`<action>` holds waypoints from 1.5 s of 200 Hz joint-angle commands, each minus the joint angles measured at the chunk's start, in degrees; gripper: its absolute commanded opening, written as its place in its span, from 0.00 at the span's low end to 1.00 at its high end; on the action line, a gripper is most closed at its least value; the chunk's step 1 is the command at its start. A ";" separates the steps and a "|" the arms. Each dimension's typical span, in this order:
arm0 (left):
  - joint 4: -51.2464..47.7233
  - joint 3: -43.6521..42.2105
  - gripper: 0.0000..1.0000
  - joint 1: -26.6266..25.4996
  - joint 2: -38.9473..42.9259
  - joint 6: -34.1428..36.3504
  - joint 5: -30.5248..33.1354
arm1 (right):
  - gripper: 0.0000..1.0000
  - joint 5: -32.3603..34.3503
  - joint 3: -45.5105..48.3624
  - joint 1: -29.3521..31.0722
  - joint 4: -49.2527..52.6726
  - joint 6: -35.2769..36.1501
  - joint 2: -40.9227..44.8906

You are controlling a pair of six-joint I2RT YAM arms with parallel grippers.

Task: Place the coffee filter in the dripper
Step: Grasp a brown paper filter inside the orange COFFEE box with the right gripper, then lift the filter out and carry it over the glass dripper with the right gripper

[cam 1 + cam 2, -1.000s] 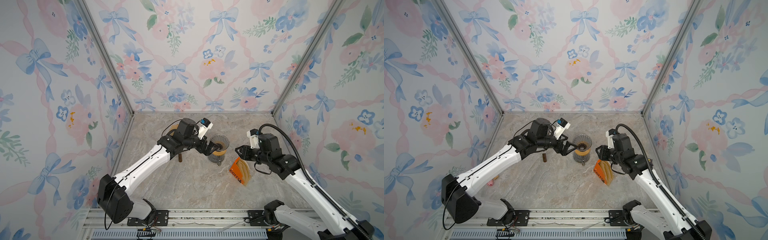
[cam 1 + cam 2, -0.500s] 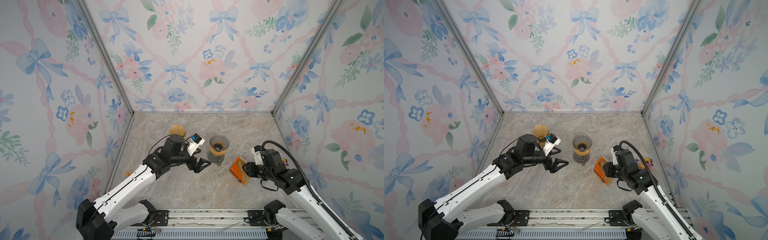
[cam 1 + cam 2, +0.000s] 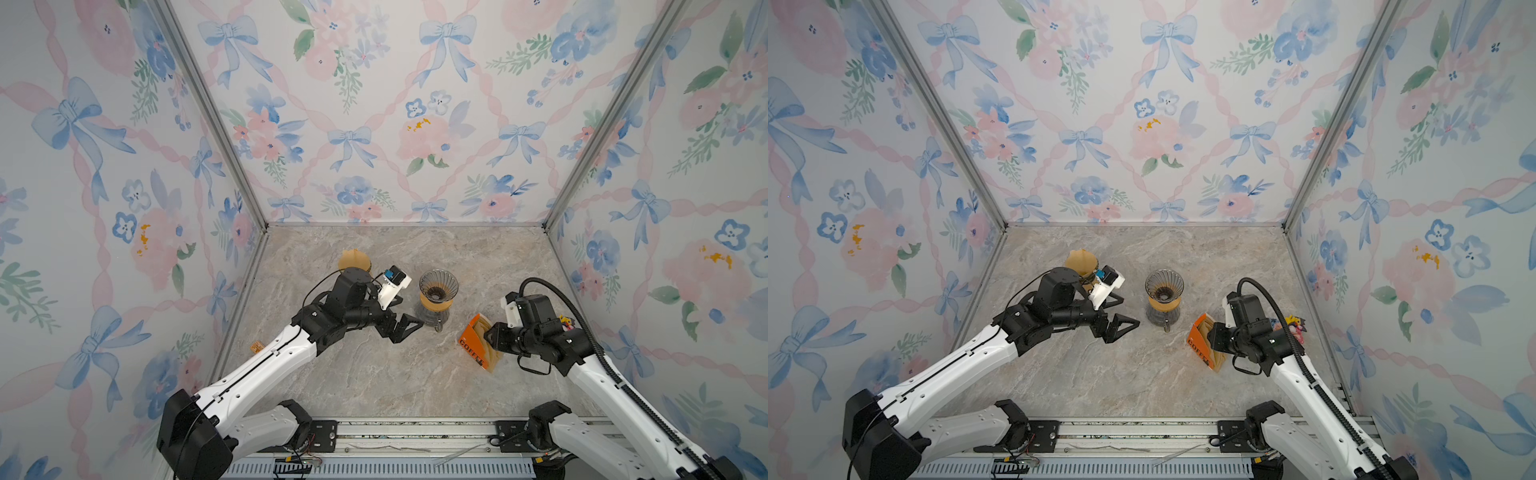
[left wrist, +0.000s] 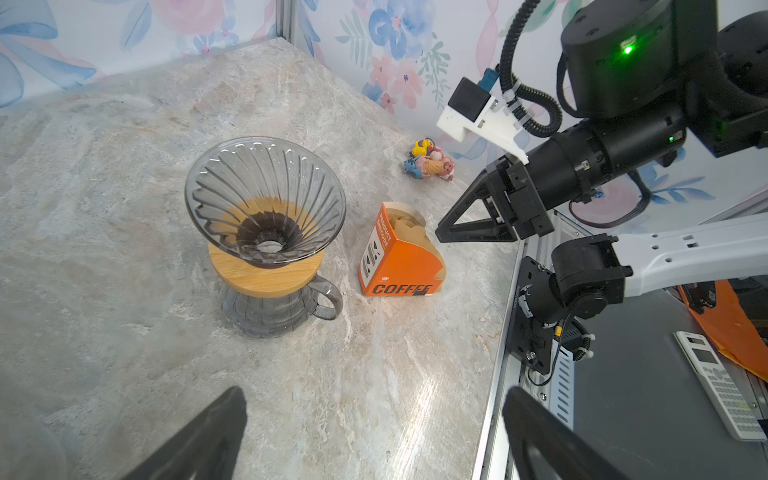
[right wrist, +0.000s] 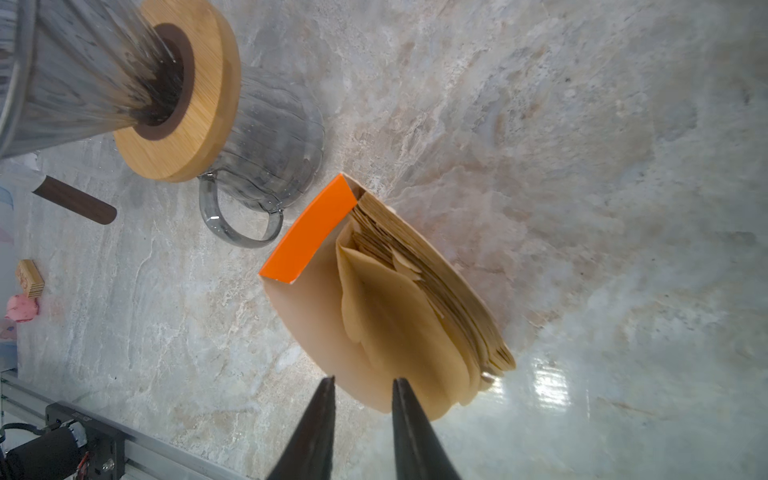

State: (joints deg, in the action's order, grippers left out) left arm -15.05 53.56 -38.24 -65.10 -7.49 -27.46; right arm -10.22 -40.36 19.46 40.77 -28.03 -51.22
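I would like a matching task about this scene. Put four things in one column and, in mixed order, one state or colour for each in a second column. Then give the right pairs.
Things
1. dripper
2. box
3. left gripper
4. right gripper

States
a. orange, open, filters inside
b. jaws wide apart, holding nothing
c. see-through, ribbed, no filter in it
d. jaws a little apart, tips at the box's open end

Pairs: 1-c, 2-a, 3-b, 4-d
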 commanded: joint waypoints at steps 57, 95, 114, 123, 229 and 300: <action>0.47 -0.15 0.98 0.45 0.11 0.37 0.12 | 0.25 -1.38 1.36 -0.73 -4.53 1.36 -4.67; 0.46 -0.06 0.98 0.44 -0.01 0.28 -0.31 | 0.20 -1.47 1.24 -0.66 -5.79 2.37 -6.89; 0.46 -0.04 0.98 0.45 -0.02 0.28 -0.40 | 0.15 -1.49 1.16 -0.68 -6.18 2.76 -7.99; 0.49 -0.04 0.98 0.41 0.03 0.28 -0.41 | 0.13 -1.43 1.16 -0.66 -6.31 2.72 -8.22; 0.54 0.98 0.98 0.88 0.28 -0.78 -1.60 | 0.08 4.42 -3.83 -0.05 4.93 1.67 2.48; 2.21 10.06 0.98 2.54 -5.32 -4.40 -0.85 | 0.07 8.58 -15.09 0.08 11.14 5.39 1.58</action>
State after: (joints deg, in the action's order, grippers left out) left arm -14.66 58.83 -36.56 -68.51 -10.26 -28.38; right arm -4.56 -50.15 19.53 47.94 -24.99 -48.95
